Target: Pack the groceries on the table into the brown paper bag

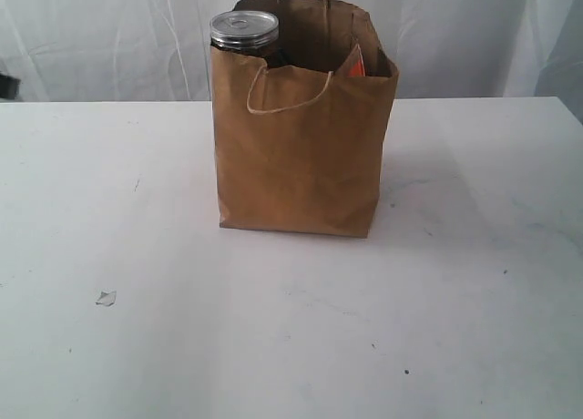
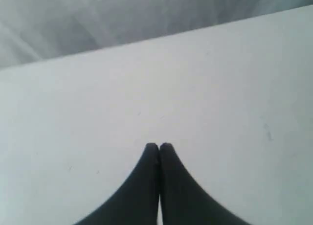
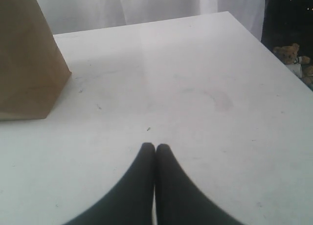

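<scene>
The white bench (image 1: 291, 346) lies bare in front of and to both sides of the brown paper bag (image 1: 301, 173); its far edge runs behind the bag. The bag stands upright near that edge, mouth open. A dark silver-topped can (image 1: 244, 32) rises above the rim at the bag's left corner; an orange-labelled pouch (image 1: 355, 66) shows inside at the right. The left fingers (image 2: 146, 161) and right fingers (image 3: 145, 161) are pressed together, holding nothing, over open bench. A small chipped mark (image 1: 106, 298) lies front-left.
</scene>
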